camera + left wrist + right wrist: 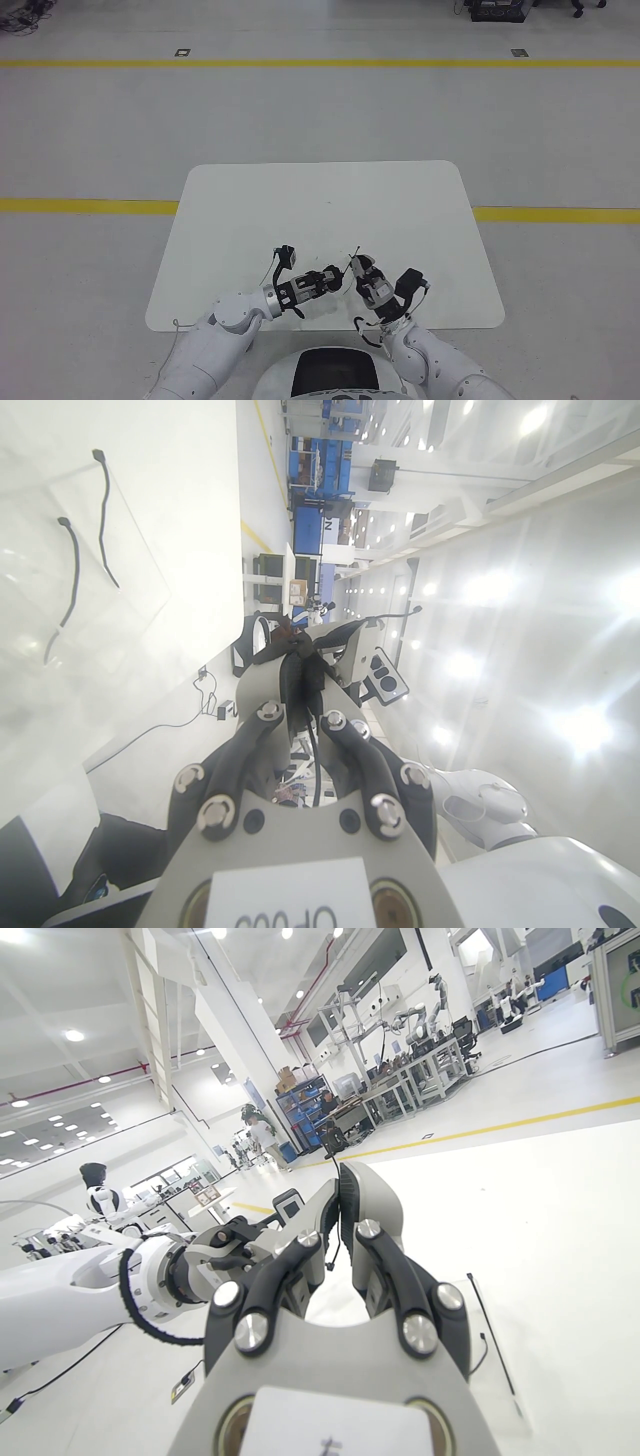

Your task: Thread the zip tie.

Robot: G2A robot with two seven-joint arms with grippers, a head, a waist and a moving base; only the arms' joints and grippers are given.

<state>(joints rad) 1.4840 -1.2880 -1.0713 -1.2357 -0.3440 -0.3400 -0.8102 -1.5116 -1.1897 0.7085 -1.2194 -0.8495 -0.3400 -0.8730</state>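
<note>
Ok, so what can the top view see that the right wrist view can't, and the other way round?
From the top view: the whole white table with its rounded corners, and the right arm meeting the left arm near its front edge. From the right wrist view: the right gripper shut on a thin black zip tie, whose tip pokes out past the fingers, and a spare zip tie lying flat nearby. In both: the table, the left arm and a yellow floor line.
</note>
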